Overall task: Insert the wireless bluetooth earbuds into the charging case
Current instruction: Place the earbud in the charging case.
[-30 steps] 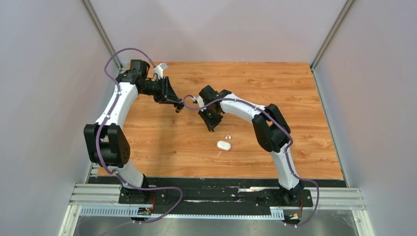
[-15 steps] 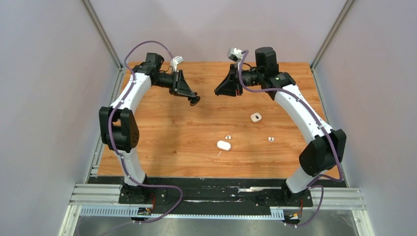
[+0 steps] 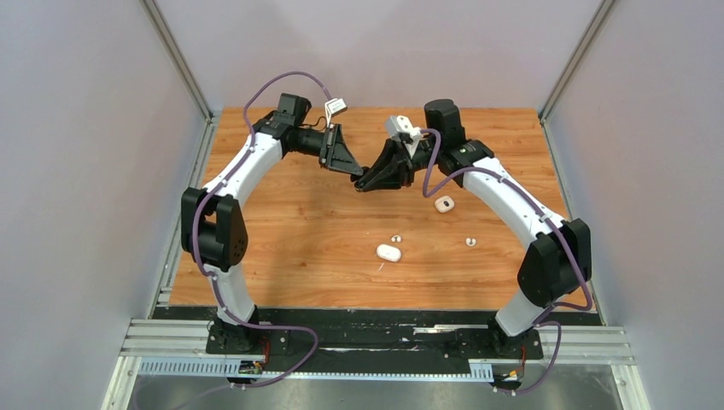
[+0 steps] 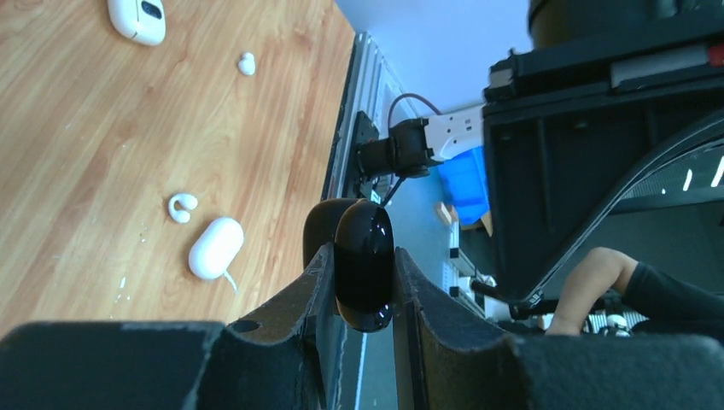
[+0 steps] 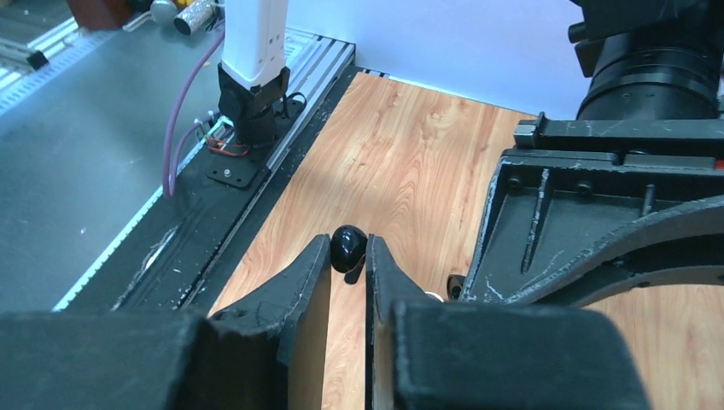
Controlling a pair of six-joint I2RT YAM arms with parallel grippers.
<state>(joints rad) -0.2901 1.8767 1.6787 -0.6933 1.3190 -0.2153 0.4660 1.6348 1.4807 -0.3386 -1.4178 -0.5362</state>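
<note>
Bright, even light, soft shadows; wrist-view foregrounds seem slightly blurred

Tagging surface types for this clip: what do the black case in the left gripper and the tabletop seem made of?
Black case: probably hard plastic, glossy, with sharp mirror-like highlights. Tabletop: wood or wood-look laminate, satin; plank grain shows.

Counted: two white earbuds [image 3: 395, 238] [image 3: 470, 242], two white cases [image 3: 388, 252] [image 3: 444, 204], one black earbud [image 5: 347, 246], one glossy black case [image 4: 363, 265], two robot arms [image 3: 256, 162] [image 3: 504, 192], one wooden surface [image 3: 299, 239].
</note>
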